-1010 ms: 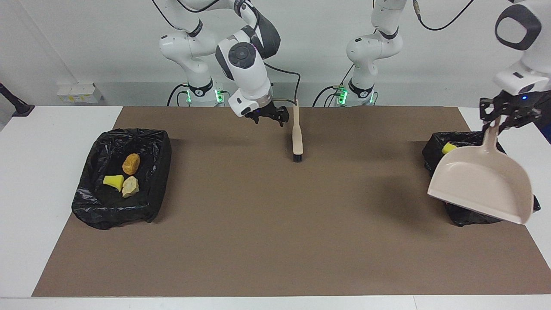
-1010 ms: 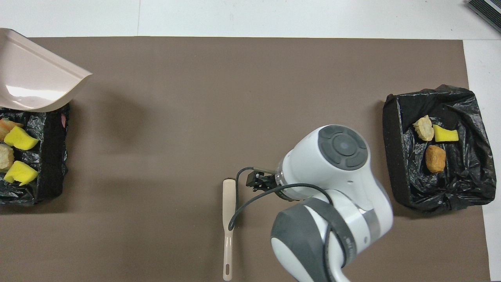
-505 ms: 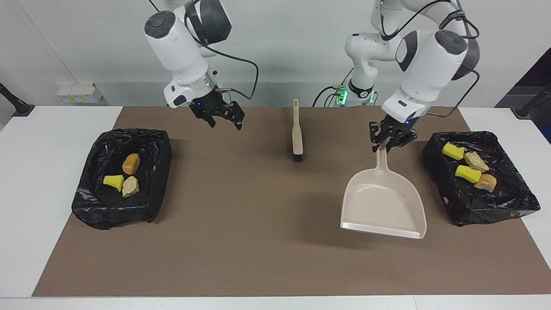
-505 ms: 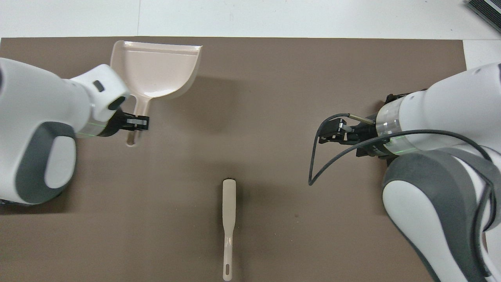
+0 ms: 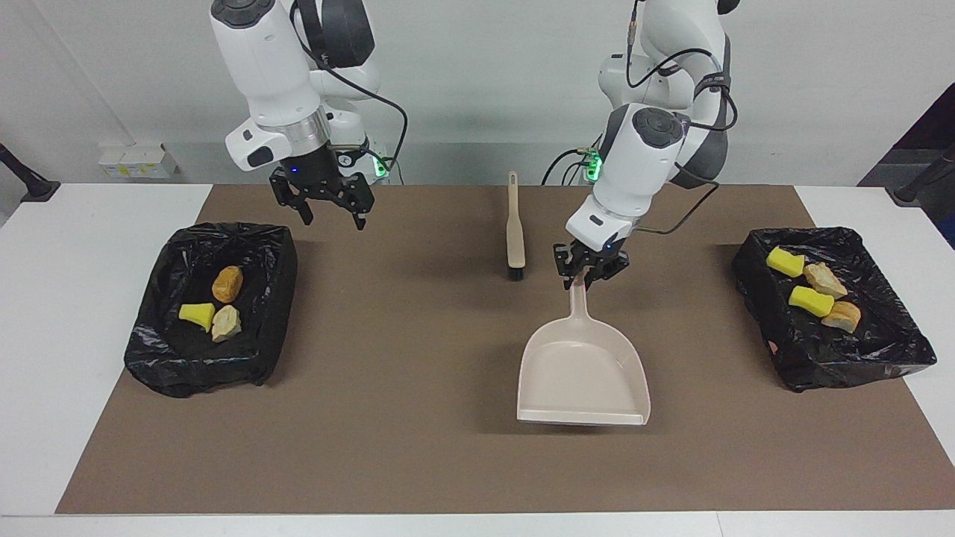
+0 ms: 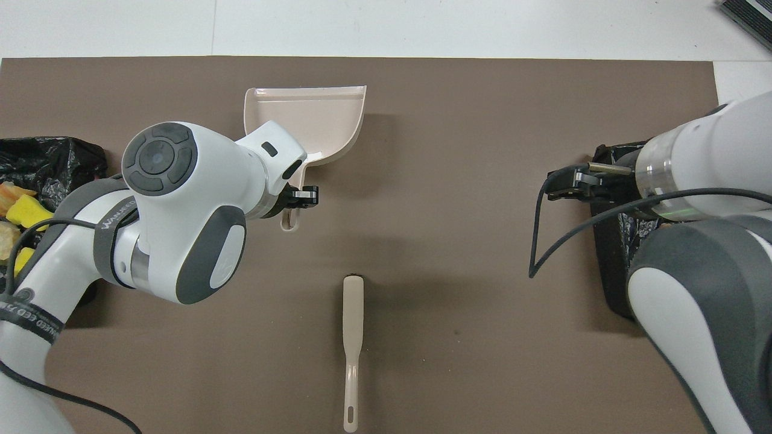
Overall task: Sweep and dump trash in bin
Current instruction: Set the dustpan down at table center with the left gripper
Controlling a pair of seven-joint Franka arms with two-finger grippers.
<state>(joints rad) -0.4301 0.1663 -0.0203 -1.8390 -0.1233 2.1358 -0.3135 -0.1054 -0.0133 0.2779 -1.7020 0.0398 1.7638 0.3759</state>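
Hiding hardly any trash (image 6: 24, 208), the left tool (image 5: 586, 274) grips the dustpan (image 5: 583, 373).

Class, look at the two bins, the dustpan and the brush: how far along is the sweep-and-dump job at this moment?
Done: all seven scraps are binned, three in the bin at the right arm's end, four in the other bin; none lies on the mat. In hand: the left gripper grips the empty dustpan by its handle. Left: setting it down. The brush lies unheld; the right gripper is open.

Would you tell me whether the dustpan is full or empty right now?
Empty: the dustpan shows only its bare beige inside, with no scraps in it.
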